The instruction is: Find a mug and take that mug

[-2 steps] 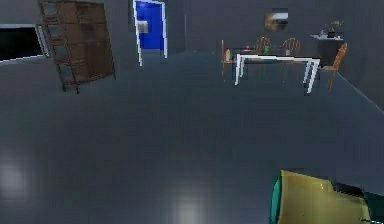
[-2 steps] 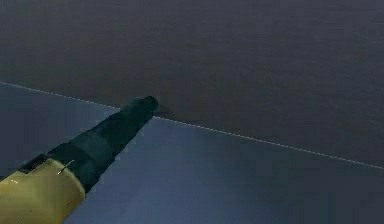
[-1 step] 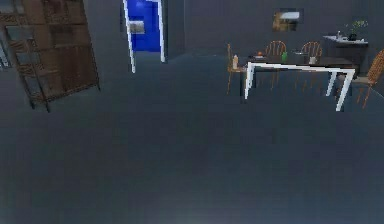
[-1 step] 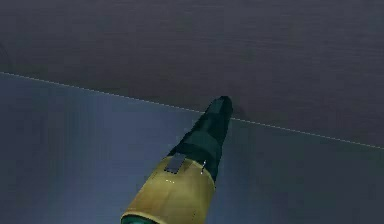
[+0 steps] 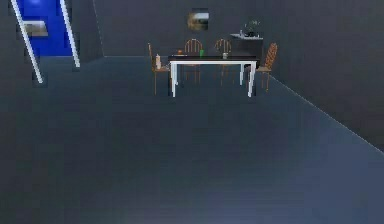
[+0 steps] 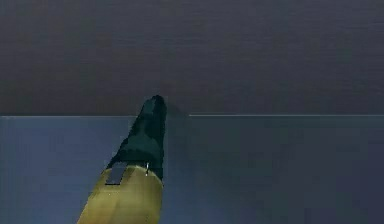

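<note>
Search is the step in hand: we cannot pick out a mug for certain, so we judge the task barely begun. In the forward view a white-legged, dark-topped dining table (image 5: pixel 212 63) stands far off at about 1 o'clock, with 4 brown wooden chairs (image 5: pixel 267 60) around it. On its top sit a small green blob (image 5: pixel 203 53) and a small pale blob (image 5: pixel 226 55). Either may be the mug (both are too small for a handle or rim to show). A dark sideboard (image 5: pixel 245 42) stands against the wall behind the table, a framed picture (image 5: pixel 200 18) hangs at 12 o'clock, and an open doorway with a white frame (image 5: pixel 45 25) and a blue wall beyond is at 11 o'clock.

To do this well, we would cross the bare dark floor (image 5: pixel 150 150) with the table top kept centred. We would aim for the long near side, where no chair blocks reach, and judge the blobs again from close by.

In the arm side view a tapered bar, yellow low down and dark toward its tip, rises from 6 o'clock. We take its dark end for the gripper (image 6: pixel 152 110). Its fingers cannot be made out, so we cannot tell how the jaws stand or whether they hold anything.
</note>
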Available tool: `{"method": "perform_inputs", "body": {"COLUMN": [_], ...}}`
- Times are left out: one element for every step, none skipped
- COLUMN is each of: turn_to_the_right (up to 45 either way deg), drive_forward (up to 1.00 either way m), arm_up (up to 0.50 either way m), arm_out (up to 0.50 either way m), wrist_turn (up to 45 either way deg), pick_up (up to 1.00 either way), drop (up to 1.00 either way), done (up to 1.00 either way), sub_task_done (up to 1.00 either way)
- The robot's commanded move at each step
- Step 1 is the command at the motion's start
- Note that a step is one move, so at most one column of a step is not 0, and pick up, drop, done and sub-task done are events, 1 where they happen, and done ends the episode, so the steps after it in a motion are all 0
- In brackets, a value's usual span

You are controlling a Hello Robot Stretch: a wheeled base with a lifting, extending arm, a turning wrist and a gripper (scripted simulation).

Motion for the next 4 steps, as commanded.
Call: {"method": "perform_inputs", "body": {"turn_to_the_right": [0.0,6.0,0.0,0.0], "drive_forward": [0.85,0.0,1.0,1.0], "arm_up": [0.0,0.0,0.0,0.0], "arm_out": [0.0,0.0,0.0,0.0], "wrist_turn": [0.0,0.0,0.0,0.0], "pick_up": [0.0,0.0,0.0,0.0], "drop": [0.0,0.0,0.0,0.0], "done": [0.0,0.0,0.0,0.0], "sub_task_done": [0.0,0.0,0.0,0.0]}}
